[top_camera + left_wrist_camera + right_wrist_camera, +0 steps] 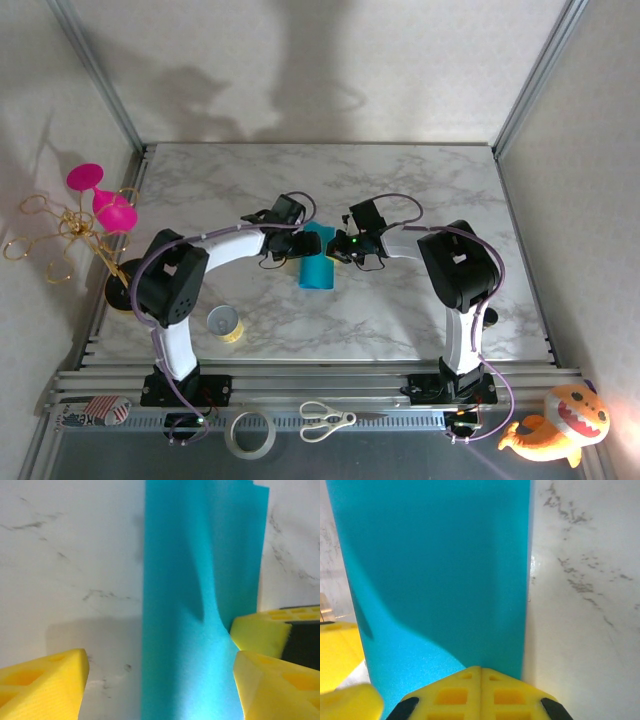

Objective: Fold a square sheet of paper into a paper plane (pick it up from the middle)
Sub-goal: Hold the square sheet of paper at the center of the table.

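Teal paper sheet (435,570) begins right at the tips of the right gripper (481,672). Its two yellow fingers are pressed together with no gap, pinching the sheet's near edge close to its right-hand side. From there the paper runs straight ahead of the hand as a long, narrow strip. Just left of that gripper, a yellow finger of the other hand shows, blurred.

The left gripper (161,660) stands wide apart and holds nothing. One finger (45,685) is over bare marble left of the sheet and the other (275,680) is beside its right edge. The paper passes between them and stretches away in front. By the right-hand finger the sheet lifts in a soft ridge up to the right gripper's fingertip.

From above, both hands meet over the middle of the marble table (400,190), the sheet between and under them. A yellow can with a grey top sits well behind the left gripper, near its arm's base.
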